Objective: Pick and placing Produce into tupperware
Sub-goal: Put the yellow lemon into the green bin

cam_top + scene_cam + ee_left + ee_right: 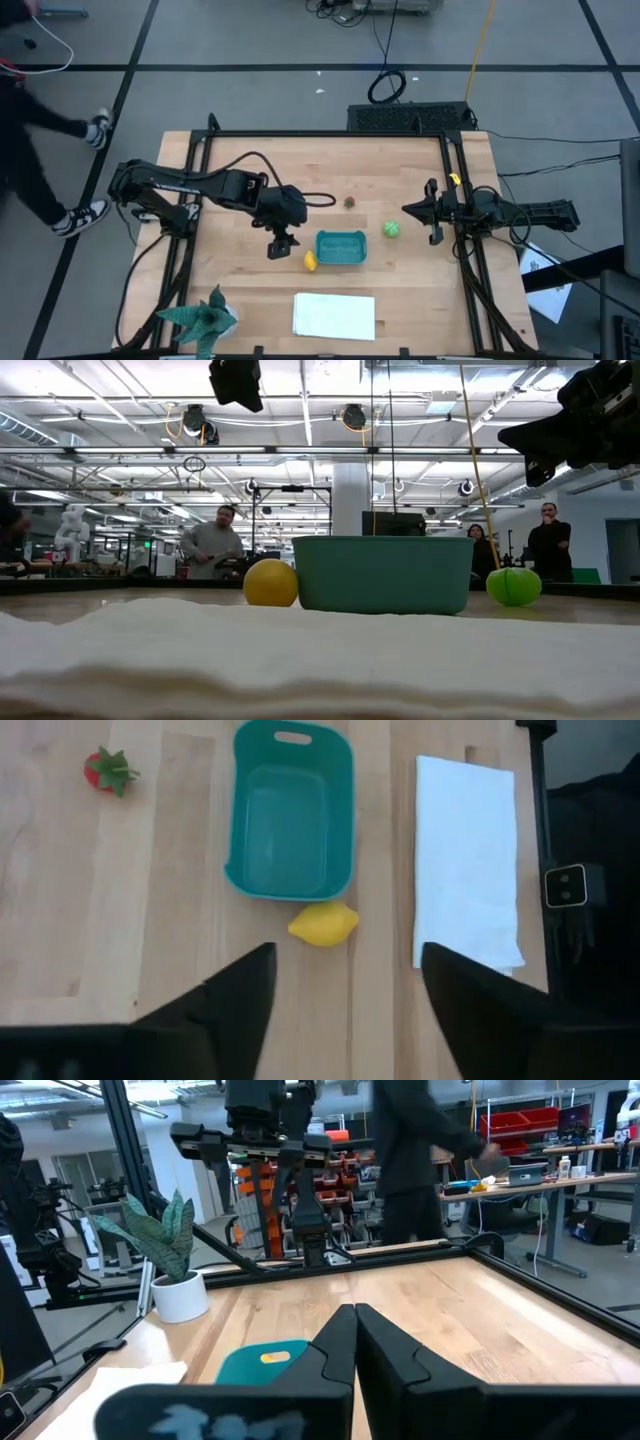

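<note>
High view: left gripper (281, 245) hovers just left of the tub (341, 247), fingers apart, empty; lemon (310, 261) touches the tub's left near corner; green ball (391, 229) just right of it; red piece (350, 202) beyond it.
Low view: lemon (271, 582) left of tub (383, 573), ball (514, 586) right.
Left wrist view: tub (291, 808) empty; lemon (323, 923) outside it.
Right wrist view: right gripper (355, 1320) at the bottom centre, fingers together, empty.

Robotics lab, open hall with ceiling pipes (300, 420), red parts bins (520, 1122), workbenches (520, 1180), cables (385, 85)
</note>
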